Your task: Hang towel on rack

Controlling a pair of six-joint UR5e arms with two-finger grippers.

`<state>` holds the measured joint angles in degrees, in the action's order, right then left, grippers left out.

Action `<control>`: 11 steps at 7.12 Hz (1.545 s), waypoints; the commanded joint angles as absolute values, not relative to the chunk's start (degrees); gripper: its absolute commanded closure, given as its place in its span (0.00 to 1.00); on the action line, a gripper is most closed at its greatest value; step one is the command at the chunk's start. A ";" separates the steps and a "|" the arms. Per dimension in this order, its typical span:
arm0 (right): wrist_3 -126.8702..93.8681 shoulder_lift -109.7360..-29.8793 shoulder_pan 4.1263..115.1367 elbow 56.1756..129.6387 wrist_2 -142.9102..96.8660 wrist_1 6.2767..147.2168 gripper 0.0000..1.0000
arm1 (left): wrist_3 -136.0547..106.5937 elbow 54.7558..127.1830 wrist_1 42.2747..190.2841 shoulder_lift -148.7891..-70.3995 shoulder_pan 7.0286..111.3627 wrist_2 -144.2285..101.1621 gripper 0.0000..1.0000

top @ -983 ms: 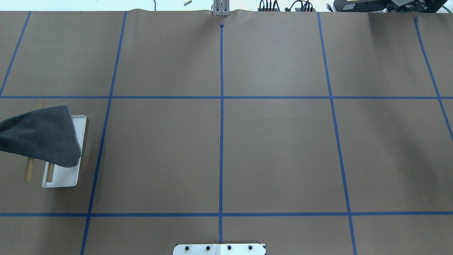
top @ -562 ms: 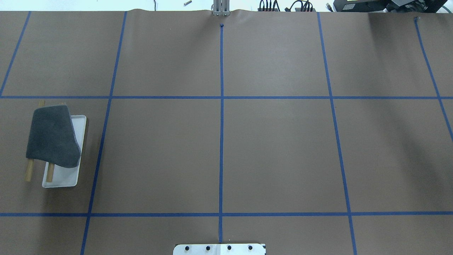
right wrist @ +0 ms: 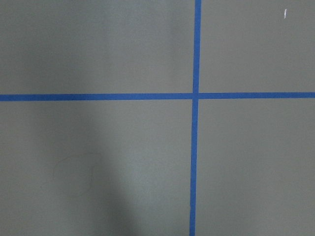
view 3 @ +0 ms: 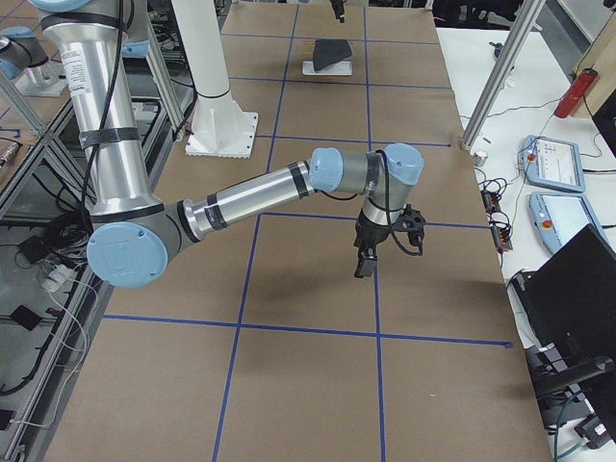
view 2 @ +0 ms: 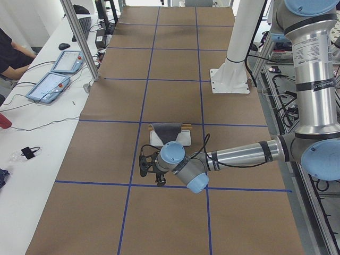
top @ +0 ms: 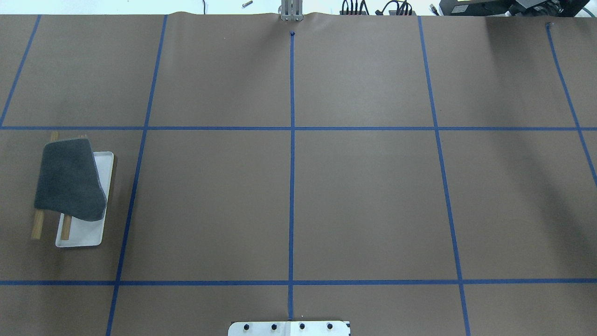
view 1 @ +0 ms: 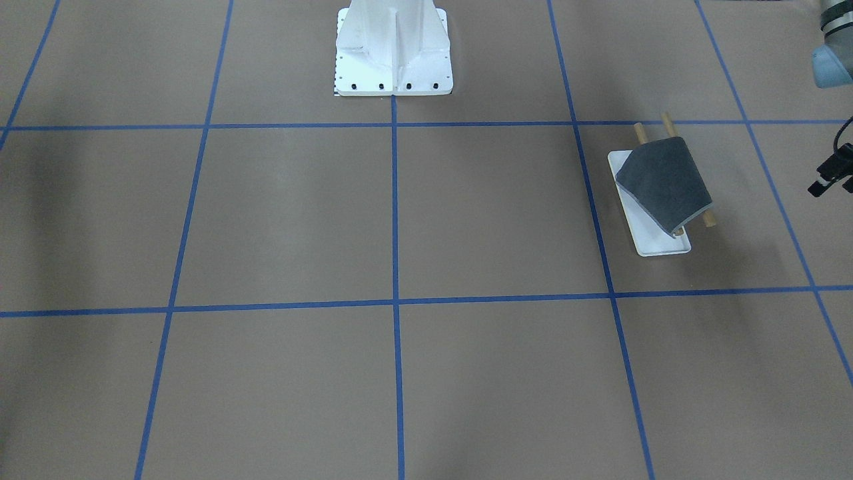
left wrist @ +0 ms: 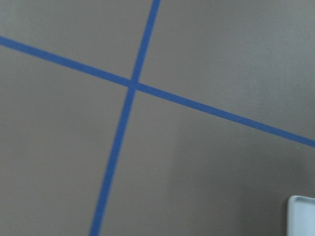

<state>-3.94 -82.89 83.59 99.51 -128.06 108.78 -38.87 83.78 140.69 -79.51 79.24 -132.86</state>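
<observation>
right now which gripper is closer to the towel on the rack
The left gripper: it hangs near the rack that carries the towel, while the right gripper is far off along the table.

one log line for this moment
towel: draped over rack rods | left claw: off towel, state unclear | right claw: far from rack, state unclear

A: Overhead view: high over the table, looking steeply down. Front view: across the table, steeply down, facing back.
B: Shared?
A: Both hold the dark grey cloth towel [top: 69, 179] on the white-trayed, wooden-rodded rack [top: 86, 232].
B: Sides? Wrists?
A: One at each table end, looking along it — rack mid-distance from the left, far from the right. Wrists: close over the brown paper table cover [right wrist: 98, 49] and blue tape lines [right wrist: 197, 49].
</observation>
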 commanded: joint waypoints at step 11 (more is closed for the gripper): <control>-4.48 -88.59 88.07 89.21 -130.61 91.49 0.00 | -5.01 99.14 100.90 -83.23 88.24 -127.79 0.02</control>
